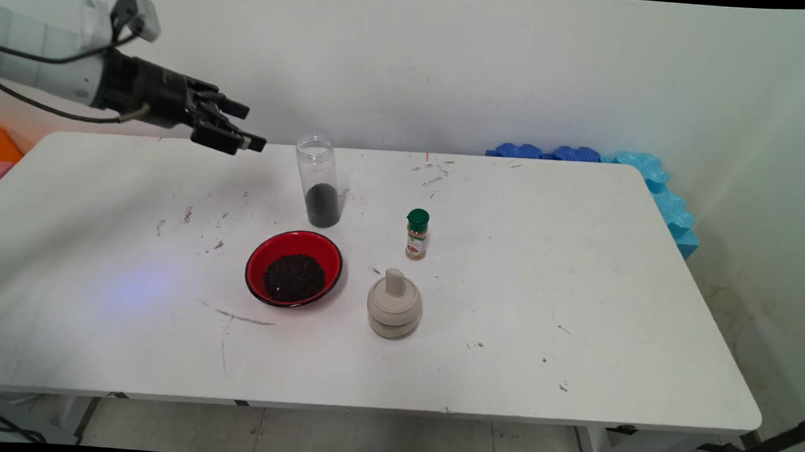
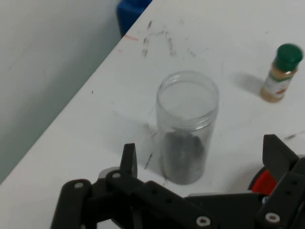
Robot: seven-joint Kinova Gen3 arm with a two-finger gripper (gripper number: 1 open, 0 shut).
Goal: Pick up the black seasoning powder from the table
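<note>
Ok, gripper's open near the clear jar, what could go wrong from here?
The clear jar is tall, narrow and lidless, with dark grains only at its bottom; a glancing touch from the open gripper could tip it. If it falls, it may spill toward the red bowl or spice bottle close by.

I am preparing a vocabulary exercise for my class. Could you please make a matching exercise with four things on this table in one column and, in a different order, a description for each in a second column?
Column 1
1. clear jar
2. red bowl
3. spice bottle
4. gripper

Column 2
A. has a green cap
B. open, in the air to the left of the jar
C. tall, lidless, dark grains at the bottom
D. shallow, holds a heap of dark grains

Pairs: 1-C, 2-D, 3-A, 4-B
</note>
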